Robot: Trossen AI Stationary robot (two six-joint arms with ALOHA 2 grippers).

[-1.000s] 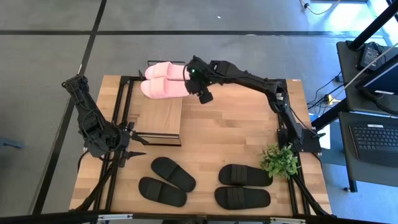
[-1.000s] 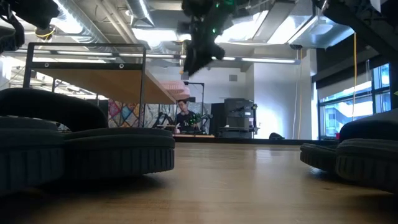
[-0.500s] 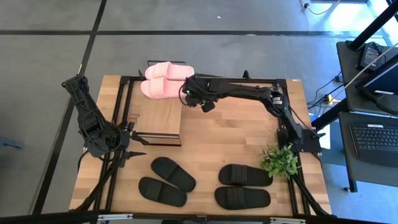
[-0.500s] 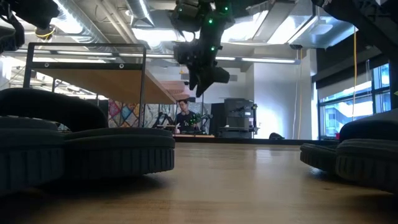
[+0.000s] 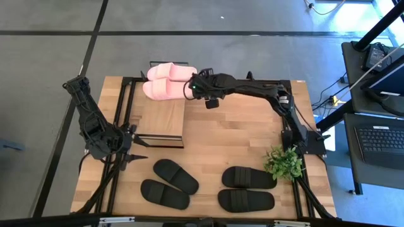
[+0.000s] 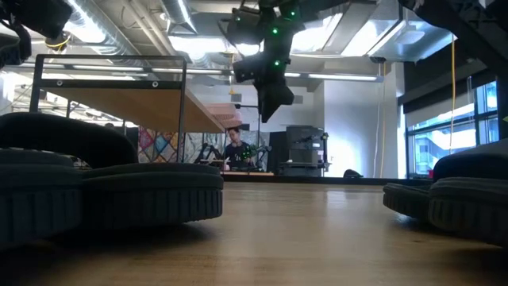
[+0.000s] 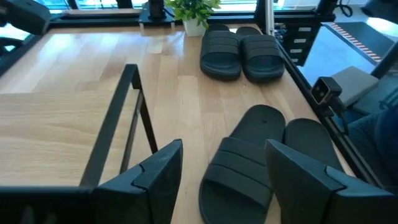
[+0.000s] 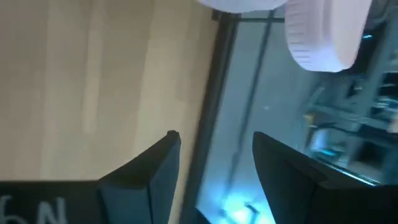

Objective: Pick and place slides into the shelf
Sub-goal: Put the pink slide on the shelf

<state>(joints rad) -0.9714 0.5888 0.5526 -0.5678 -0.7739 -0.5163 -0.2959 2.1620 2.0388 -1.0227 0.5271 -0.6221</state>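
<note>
The pink slides (image 5: 166, 81) lie side by side, soles down, on the far end of the shelf (image 5: 162, 118), a light-wood board on a black frame. My right gripper (image 5: 192, 87) hovers open just right of their heel ends, beside the shelf's far right corner. In the right wrist view its fingers (image 8: 214, 140) straddle the frame edge, with a pink slide (image 8: 323, 31) beyond them. Two black pairs (image 5: 167, 183) (image 5: 246, 189) rest flat near the table's near edge. My left gripper (image 5: 135, 149) waits open at the shelf's near left corner, facing the black slides (image 7: 249, 162).
A small potted plant (image 5: 284, 162) stands by the right arm's base. The black table frame (image 5: 123, 107) runs along the shelf's left side. Bare wood (image 5: 233, 135) lies between the shelf and the right arm. A person (image 6: 234, 148) sits far behind the table.
My right gripper has dropped a little beside the shelf's far right corner, then drawn slightly toward the table's right, away from the pink slides. The slides have stayed put.
</note>
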